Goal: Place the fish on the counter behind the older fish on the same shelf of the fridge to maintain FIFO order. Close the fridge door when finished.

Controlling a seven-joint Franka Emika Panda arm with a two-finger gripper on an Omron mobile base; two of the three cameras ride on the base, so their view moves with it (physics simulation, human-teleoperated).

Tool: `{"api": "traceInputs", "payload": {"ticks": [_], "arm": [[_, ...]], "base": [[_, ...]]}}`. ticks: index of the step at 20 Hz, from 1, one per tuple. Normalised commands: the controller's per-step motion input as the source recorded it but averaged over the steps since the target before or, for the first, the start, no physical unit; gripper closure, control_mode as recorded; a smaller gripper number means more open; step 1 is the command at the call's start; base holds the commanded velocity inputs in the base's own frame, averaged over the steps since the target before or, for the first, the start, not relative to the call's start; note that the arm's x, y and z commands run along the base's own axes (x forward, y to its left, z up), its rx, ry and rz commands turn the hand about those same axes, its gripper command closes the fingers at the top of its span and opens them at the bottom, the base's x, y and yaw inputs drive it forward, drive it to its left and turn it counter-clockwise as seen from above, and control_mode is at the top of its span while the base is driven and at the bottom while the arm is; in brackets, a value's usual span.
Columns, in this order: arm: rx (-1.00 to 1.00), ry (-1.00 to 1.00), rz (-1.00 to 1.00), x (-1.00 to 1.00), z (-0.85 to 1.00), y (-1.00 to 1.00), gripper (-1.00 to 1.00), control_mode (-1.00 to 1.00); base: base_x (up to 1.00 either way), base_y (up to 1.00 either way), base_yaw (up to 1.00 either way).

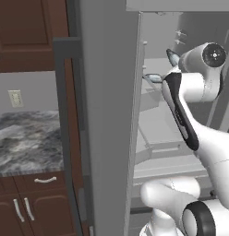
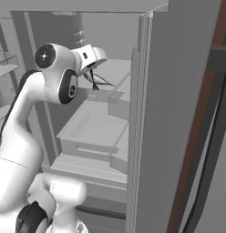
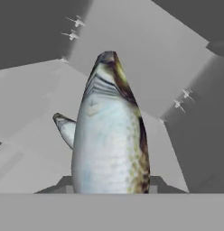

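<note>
In the hand view a fish is held upright in the claw at the frame's centre inside the fridge, with the older fish lying just left of it, lower in the frame, on the shelf.

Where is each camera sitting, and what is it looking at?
Left base view: behind the arm's left, facing the open fridge and counter; the white arm rises at the right.
Right base view: behind the arm's right, facing into the fridge; the arm rises at the left, holding a fish over the shelf.
Hand view: on the hand, looking along the gripper at the held fish and the older fish beyond.
Both base views share the fridge and arm.
</note>
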Motion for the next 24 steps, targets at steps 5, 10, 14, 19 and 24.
{"api": "traceInputs", "payload": {"ticks": [5, 10, 14, 19, 24], "arm": [[-0.07, 0.03, 0.0, 0.74, 0.14, 0.0, 1.0, -1.0], [-0.08, 0.1, 0.03, 0.81, 0.0, -0.02, 1.0, -1.0], [-0.01, 0.03, 0.13, 0.71, -0.12, -0.18, 1.0, -1.0], [0.0, 0.0, 0.14, 0.47, -0.35, -0.14, 1.0, -1.0], [-0.01, 0.0, 0.07, 0.46, -0.29, -0.04, 1.0, -1.0]], "base": [[0.0, 0.0, 0.0], [0.0, 0.0, 0.0], [0.0, 0.0, 0.0], [0.0, 0.0, 0.0], [0.0, 0.0, 0.0]]}}
